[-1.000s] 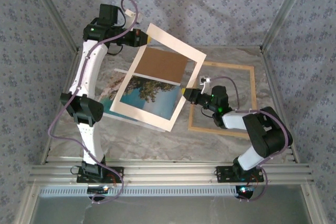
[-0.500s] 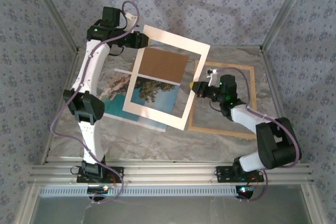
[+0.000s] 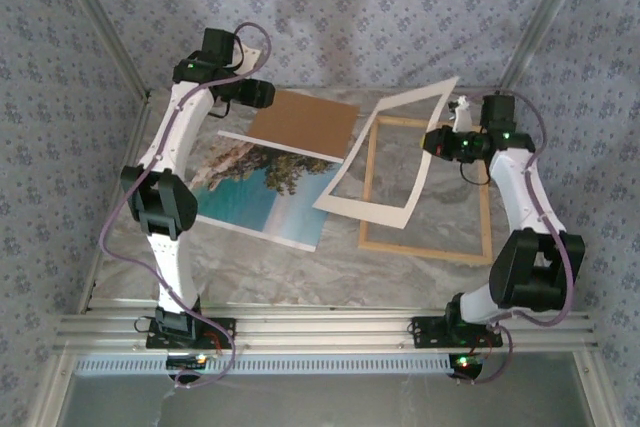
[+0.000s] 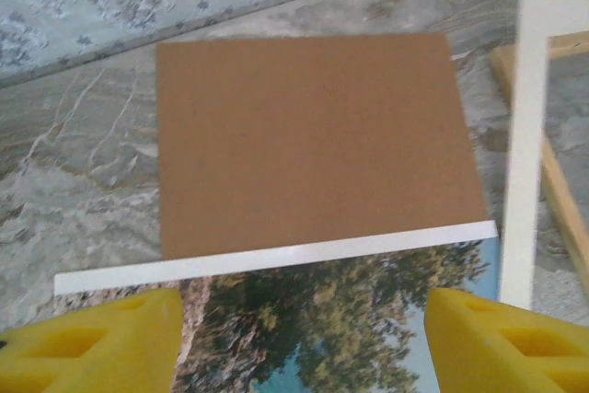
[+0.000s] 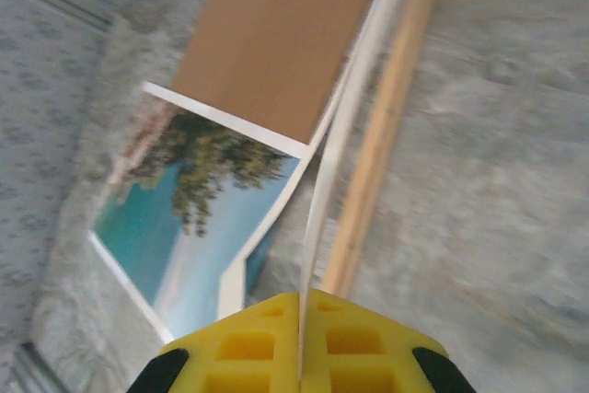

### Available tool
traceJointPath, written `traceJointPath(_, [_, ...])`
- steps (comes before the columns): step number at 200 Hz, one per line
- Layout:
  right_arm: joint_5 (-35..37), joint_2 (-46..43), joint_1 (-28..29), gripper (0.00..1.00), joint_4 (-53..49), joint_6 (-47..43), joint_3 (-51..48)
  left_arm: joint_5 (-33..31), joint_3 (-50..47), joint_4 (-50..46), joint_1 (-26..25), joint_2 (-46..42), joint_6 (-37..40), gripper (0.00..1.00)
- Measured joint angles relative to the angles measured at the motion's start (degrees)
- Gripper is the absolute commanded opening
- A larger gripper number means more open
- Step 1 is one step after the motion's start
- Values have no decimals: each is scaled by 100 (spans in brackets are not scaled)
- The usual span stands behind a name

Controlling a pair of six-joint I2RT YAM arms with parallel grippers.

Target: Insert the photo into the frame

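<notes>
Clamping the white mat [image 3: 360, 211], the right pincer [image 3: 443, 140] holds it tilted over the frame [image 3: 425, 251]; left pincer [image 3: 265, 94] hangs released over the photo's [image 3: 262, 187] top edge.

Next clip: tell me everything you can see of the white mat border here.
The white mat border is a thin rectangular sheet, cream-white like card, with a large rectangular window cut out. The right gripper is shut on its right edge and holds it lifted and tilted, slightly bowed, above the left side of the frame. Its low corner reaches toward the photo; whether it touches there is unclear.
</notes>
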Motion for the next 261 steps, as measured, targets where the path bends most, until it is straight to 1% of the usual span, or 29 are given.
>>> traceJointPath(26, [538, 391, -136, 0, -1102, -529, 802, -48, -227, 190, -2, -125, 17, 71])
traceJointPath(58, [944, 673, -354, 0, -1996, -898, 1329, -68, -260, 267, -2, -236, 63, 71])
traceJointPath(93, [1200, 1003, -651, 0, -2660, -1233, 1923, -66, -260, 372, -2, -273, 87, 71])
traceJointPath(119, [1556, 1346, -859, 0, -3112, -1451, 2356, -63, -260, 374, -2, -273, 87, 71])
traceJointPath(156, [2100, 1888, -922, 0, -3477, -1759, 2697, -63, -260, 372, -2, -273, 87, 71])
traceJointPath(191, [2483, 2192, -916, 0, -3665, -1945, 2898, -63, -260, 372, -13, -273, 87, 71])
traceJointPath(228, [2634, 2267, -916, 0, -3700, -2020, 3077, -63, -260, 372, -31, -273, 85, 71])
traceJointPath(261, [2623, 2297, -938, 0, -3654, -2020, 3119, -66, -262, 372, -81, -273, 85, 71])
